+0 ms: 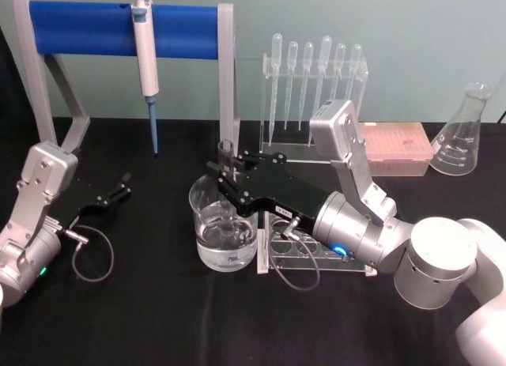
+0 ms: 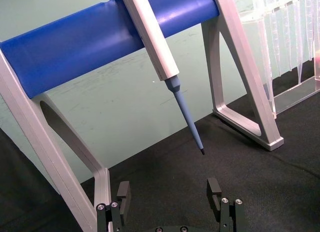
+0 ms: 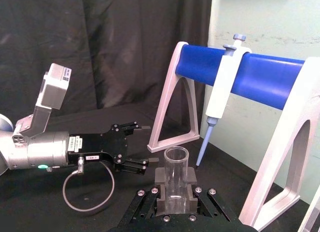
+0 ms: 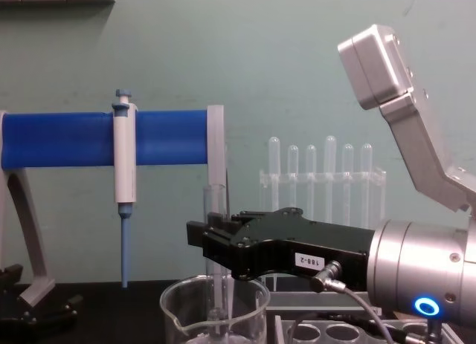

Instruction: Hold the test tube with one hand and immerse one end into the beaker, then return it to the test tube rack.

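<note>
Head view, far left: the left gripper (image 1: 120, 187) rests low over the black table (image 1: 142, 318), fingers spread apart, holding nothing; behind it the micropipette (image 1: 145, 58) hangs on the blue stand (image 1: 87, 30); at centre the right gripper (image 1: 225, 179) clamps the upright test tube (image 1: 227, 151), whose lower end dips into the water-holding beaker (image 1: 224, 232); just right sits the clear rack (image 1: 316, 259).
</note>
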`<state>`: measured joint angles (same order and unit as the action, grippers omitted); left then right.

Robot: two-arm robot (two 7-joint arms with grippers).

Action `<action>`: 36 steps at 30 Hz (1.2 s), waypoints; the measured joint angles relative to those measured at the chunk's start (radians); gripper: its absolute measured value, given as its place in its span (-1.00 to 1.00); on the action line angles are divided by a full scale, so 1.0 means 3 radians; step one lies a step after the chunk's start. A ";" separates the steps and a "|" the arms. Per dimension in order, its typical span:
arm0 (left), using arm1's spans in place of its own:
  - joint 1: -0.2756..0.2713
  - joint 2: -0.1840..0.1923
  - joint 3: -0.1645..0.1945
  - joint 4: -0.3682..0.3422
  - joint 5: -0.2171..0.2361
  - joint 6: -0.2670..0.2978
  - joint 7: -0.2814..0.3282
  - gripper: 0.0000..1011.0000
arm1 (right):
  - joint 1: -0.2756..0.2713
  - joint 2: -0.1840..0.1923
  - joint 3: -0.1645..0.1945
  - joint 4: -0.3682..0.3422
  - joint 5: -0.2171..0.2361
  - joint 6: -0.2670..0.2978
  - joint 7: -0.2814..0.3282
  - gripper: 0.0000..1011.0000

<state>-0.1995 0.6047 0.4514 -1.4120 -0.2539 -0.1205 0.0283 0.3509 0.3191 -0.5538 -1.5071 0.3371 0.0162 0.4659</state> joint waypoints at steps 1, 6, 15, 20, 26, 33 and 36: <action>0.0000 0.0000 0.0000 0.0000 0.0000 0.0000 0.0000 0.98 | 0.0000 0.0000 0.0000 0.0000 0.0000 0.0000 0.0000 -0.55; 0.0000 0.0000 0.0000 0.0000 0.0000 0.0000 0.0000 0.98 | 0.0000 0.0000 0.0000 0.0000 0.0000 0.0000 0.0000 -0.55; 0.0000 0.0000 0.0000 0.0000 0.0000 0.0000 0.0000 0.98 | 0.0000 0.0000 0.0000 0.0000 0.0000 0.0000 0.0000 -0.55; 0.0000 0.0000 0.0000 0.0000 0.0000 0.0000 0.0000 0.98 | 0.0000 0.0000 0.0000 0.0000 0.0000 0.0000 0.0000 -0.55; 0.0000 0.0000 0.0000 0.0000 0.0000 0.0000 0.0000 0.98 | 0.0000 0.0000 0.0000 0.0000 0.0000 0.0000 0.0000 -0.55; 0.0000 0.0000 0.0000 0.0000 0.0000 0.0000 0.0000 0.98 | 0.0007 0.0037 0.0033 -0.0209 -0.0014 0.0139 -0.0007 -0.55; 0.0000 0.0000 0.0000 0.0000 0.0000 0.0000 0.0000 0.98 | 0.0021 0.0070 0.0068 -0.0370 -0.0002 0.0221 -0.0013 -0.55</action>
<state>-0.1995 0.6047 0.4514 -1.4120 -0.2539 -0.1205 0.0283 0.3571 0.3401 -0.5334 -1.6180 0.3364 0.0824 0.4620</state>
